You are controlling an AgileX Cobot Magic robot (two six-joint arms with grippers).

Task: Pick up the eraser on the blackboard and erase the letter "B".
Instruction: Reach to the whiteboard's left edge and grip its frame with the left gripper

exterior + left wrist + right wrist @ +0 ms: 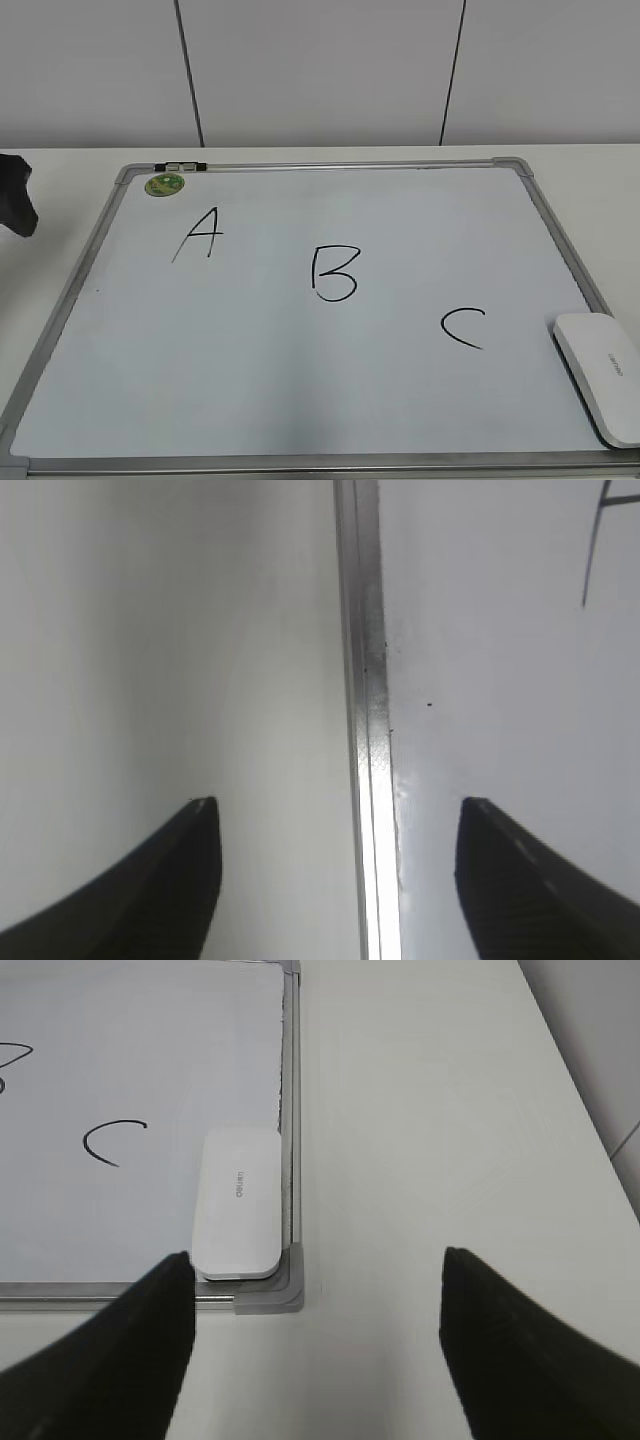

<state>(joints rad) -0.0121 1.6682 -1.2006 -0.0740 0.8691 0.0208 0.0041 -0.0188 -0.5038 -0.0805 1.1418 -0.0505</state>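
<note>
Right wrist view: white rounded eraser (238, 1205)

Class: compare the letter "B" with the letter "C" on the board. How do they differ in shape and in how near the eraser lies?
The letter "B" has closed loops on a vertical stroke; the letter "C" is one open curve. B sits mid-board, C lower and further right. C lies close to the eraser; B lies farther from it. Both are thin black marks on the blackboard, both unerased.
</note>
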